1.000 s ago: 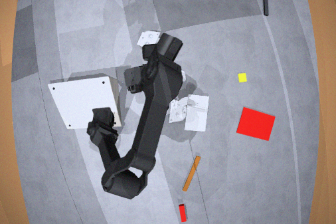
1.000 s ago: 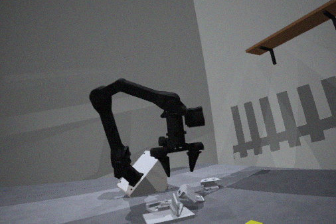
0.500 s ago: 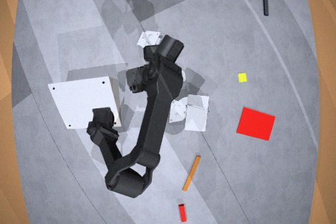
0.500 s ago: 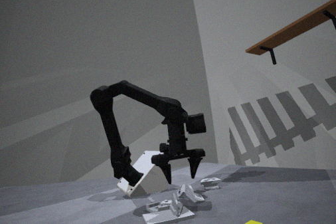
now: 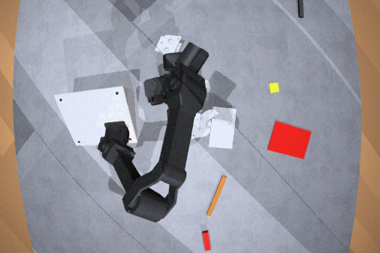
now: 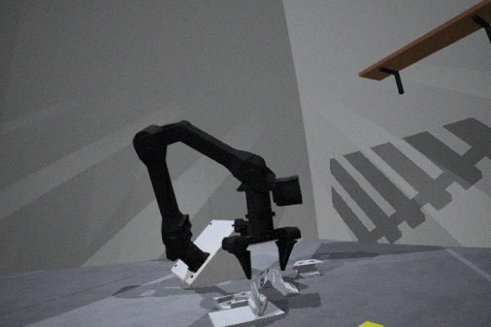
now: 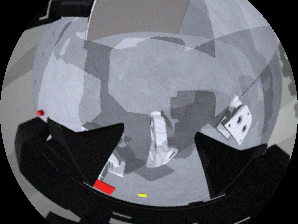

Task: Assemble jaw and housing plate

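My gripper is open and empty, pointing down above the loose white jaw. In the wrist view this jaw lies between and below the fingertips; in the top view only a sliver shows beside the arm. The white base has a white jaw part at its side; in the wrist view the left finger partly hides this group. The pins cannot be made out. The white housing plate stands apart, its holes facing up.
The arm's base stands on a sloped white block. A red square, a yellow square, an orange bar, a small red block and a black bar lie around.
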